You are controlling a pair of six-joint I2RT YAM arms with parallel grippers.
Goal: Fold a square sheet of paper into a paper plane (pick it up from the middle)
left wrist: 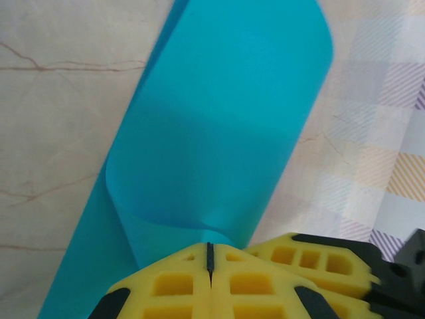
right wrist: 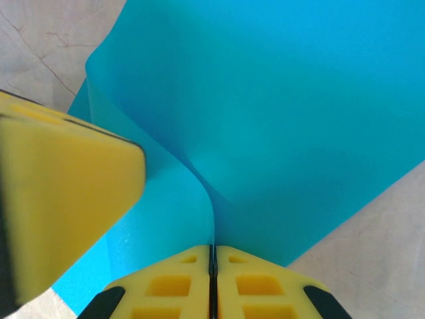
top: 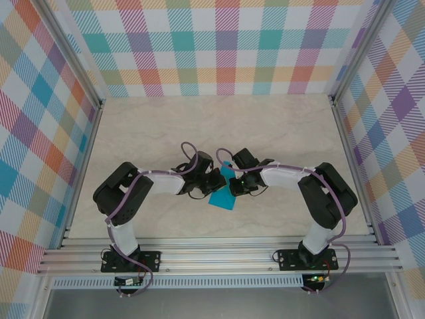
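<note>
Teal paper point(left wrist: 226, 119) in left tool point(left wrist: 210, 258) and right tool point(right wrist: 213, 258)

Plaid walls point(top: 226, 46), marble tabletop point(top: 166, 126)

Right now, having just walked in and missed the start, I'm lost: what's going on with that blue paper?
Over the middle of the table, the left gripper and the right gripper are each shut on the square sheet of paper, pinching it close together. The teal sheet bows in a soft curve from their grip. No sharp crease shows, so there is no plane shape yet.
</note>
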